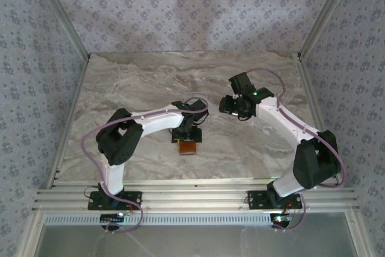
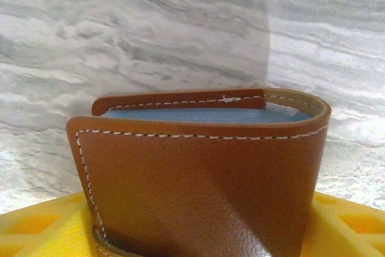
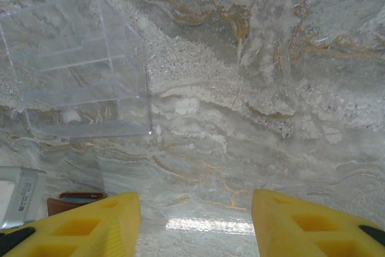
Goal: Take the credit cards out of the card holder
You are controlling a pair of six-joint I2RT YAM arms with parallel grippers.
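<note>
The card holder (image 2: 198, 179), a folded brown leather wallet with white stitching and a blue inner face, stands on edge between my left gripper's yellow fingers (image 2: 42, 224). My left gripper (image 2: 198, 221) is shut on its two ends. From above, the card holder (image 1: 187, 147) rests on the marble under the left gripper (image 1: 189, 132). A pale sliver (image 2: 281, 111) shows inside its right end. A pale grey part of my left gripper with small print shows beside the card holder's brown edge (image 3: 75, 200). My right gripper (image 3: 194, 206) hovers open over bare marble, holding nothing.
A clear plastic rack (image 3: 75, 64) stands on the marble table (image 1: 144, 82) beyond the right gripper, to its left. Aluminium frame posts and patterned cloth walls (image 1: 198, 4) close in the sides and back. The right gripper (image 1: 233, 105) hangs to the right of the left one.
</note>
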